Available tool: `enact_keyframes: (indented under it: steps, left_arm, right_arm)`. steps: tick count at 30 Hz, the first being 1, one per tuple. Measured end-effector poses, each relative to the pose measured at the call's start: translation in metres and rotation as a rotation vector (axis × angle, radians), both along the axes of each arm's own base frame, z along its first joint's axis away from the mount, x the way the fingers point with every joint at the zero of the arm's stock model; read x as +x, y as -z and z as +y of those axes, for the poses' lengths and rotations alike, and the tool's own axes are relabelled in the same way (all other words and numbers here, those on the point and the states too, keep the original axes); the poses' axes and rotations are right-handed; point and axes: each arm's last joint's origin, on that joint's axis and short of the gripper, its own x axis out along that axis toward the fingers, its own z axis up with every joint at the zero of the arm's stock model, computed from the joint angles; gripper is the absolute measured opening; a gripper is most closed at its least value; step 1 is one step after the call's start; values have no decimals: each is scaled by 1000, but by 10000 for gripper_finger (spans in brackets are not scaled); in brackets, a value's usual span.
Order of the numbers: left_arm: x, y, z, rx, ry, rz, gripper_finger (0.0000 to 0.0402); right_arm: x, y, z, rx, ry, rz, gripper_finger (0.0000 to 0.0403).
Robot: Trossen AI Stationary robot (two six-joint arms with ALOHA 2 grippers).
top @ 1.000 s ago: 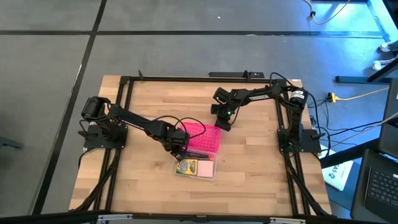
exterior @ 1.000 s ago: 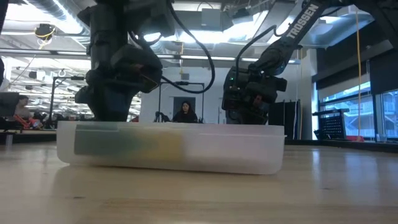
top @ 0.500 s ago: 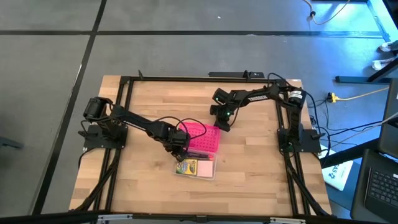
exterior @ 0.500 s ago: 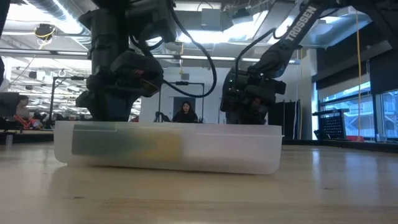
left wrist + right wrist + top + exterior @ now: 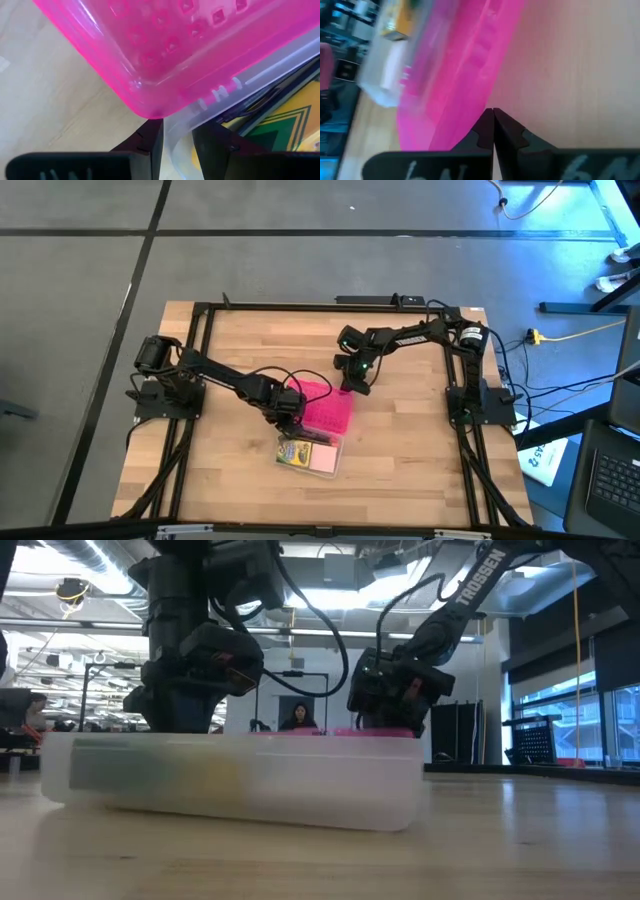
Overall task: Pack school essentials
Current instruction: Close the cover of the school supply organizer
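Note:
A clear plastic box [image 5: 310,454] stands on the table and holds a yellow-green crayon box [image 5: 297,449] and a pale pink pad [image 5: 326,461]. A bright pink dotted lid [image 5: 326,409] lies with its near part over the box's far rim. My left gripper [image 5: 290,420] points down at the box's far left corner, part open astride its wall under the lid's corner. My right gripper [image 5: 351,385] is shut at the lid's far right corner. Scissors, pencils and eraser do not show. My left gripper straddles the clear box's wall [image 5: 176,131] near a far corner, one finger [image 5: 216,147] inside and one finger [image 5: 150,142] outside. It comes from above, pointing steeply down. The box stands on the table. My right gripper sets its shut fingertips [image 5: 491,120] against the pink lid's edge [image 5: 470,107], near the far right corner. It slants down from the table's far right.
A black frame [image 5: 300,307] borders the wooden table [image 5: 400,460], with both arm bases on its side rails. Bare wood lies near and right of the box. In the low view, people sit in the room behind [image 5: 298,718].
My right gripper has gone toward the table's left and near edge and tipped, shut all the while. The pink lid has slid and turned with it, farther over the box. The clear box has turned and shifted toward the table's left.

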Motion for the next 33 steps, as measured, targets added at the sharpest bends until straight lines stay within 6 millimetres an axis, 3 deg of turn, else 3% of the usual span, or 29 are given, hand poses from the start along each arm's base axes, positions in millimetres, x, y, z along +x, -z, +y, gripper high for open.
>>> enact_keyframes:
  steps: [16, 27, 33]
  left_arm:
    - [0, 0, 1, 27, -19, -2, 94]
    - [-1, 0, 1, 47, -22, -1, 94]
    - [-1, 0, 2, 55, -1, 2, 94]
  right_arm:
    - [11, -11, 13, 124, -73, -62, 7]
    - [44, -42, 45, 119, -171, -144, 7]
    - [51, -46, 61, 78, -177, -130, 7]
